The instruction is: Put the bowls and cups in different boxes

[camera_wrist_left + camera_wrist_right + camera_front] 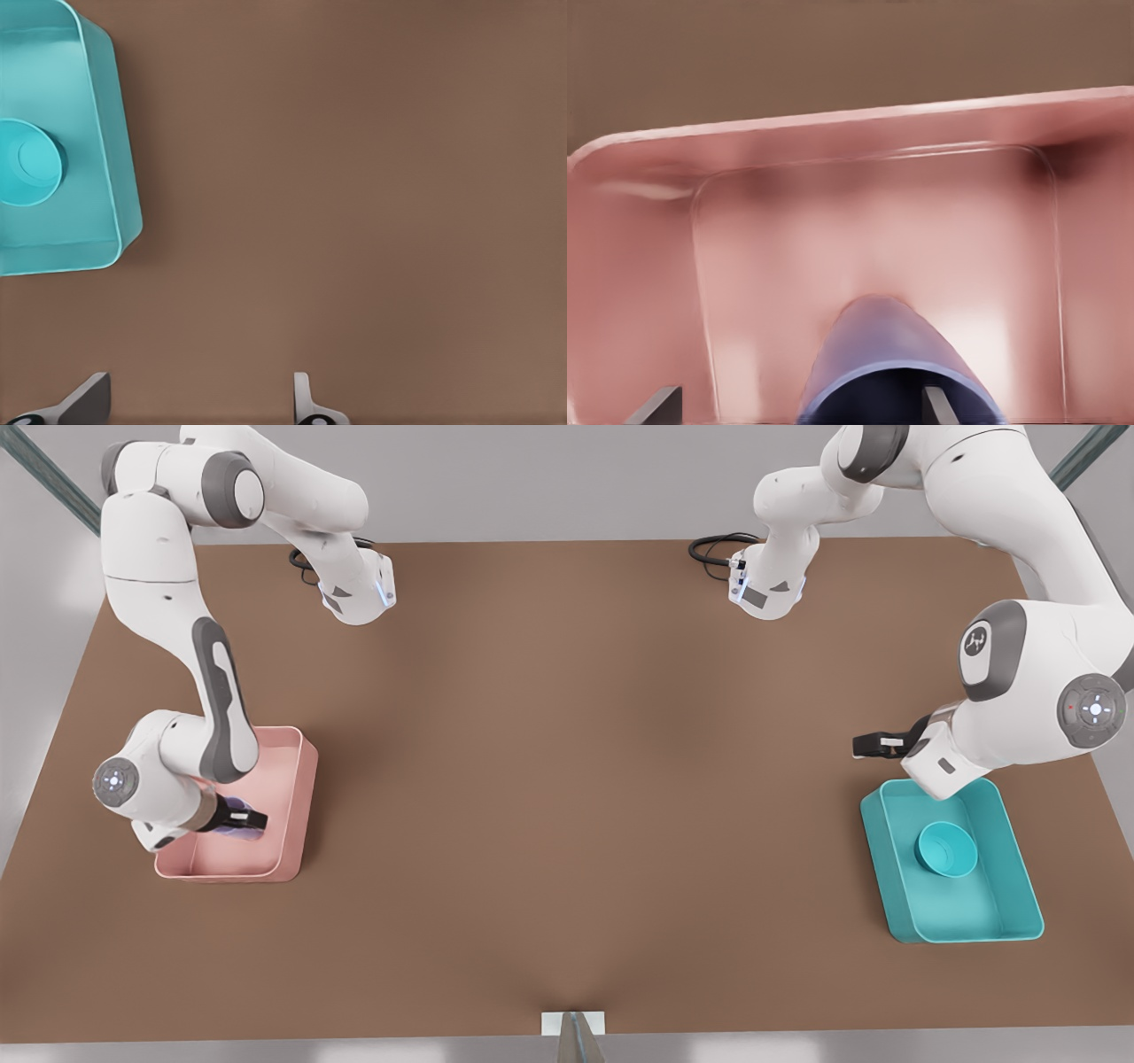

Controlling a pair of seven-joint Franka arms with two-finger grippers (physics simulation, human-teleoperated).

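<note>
Lavender and smooth, the cup [899, 363] lay tipped on its side inside the pale pink tray [301, 797], its long axis running along the tray floor: in the right wrist view its dark open mouth faced the camera and its narrower closed base pointed toward the tray's far wall. It tapered plainly, without a handle. The right gripper [251, 821] reached down into this tray at about the 8 o'clock part of the brown table [567, 779] in the front view, and its two fingers [936, 407] stood on either side of the cup's rim; whether they pressed on the cup or had let it go could not be told. The pink tray was a rectangular open box with rounded corners. Across the table, at about 4 o'clock in the front view, the teal tray [895, 886] held the teal bowl [946, 849], a wide, shallow, round piece of smooth plastic look, sitting upright with its opening upward near the tray's middle. The left gripper [873, 744] hung above bare table just off the teal tray's far corner, at about 11 o'clock from the bowl; in the left wrist view its fingertips [306, 398] were spread well apart with nothing between them, and the teal tray with the bowl lay off to one side. That arm waited.
</note>
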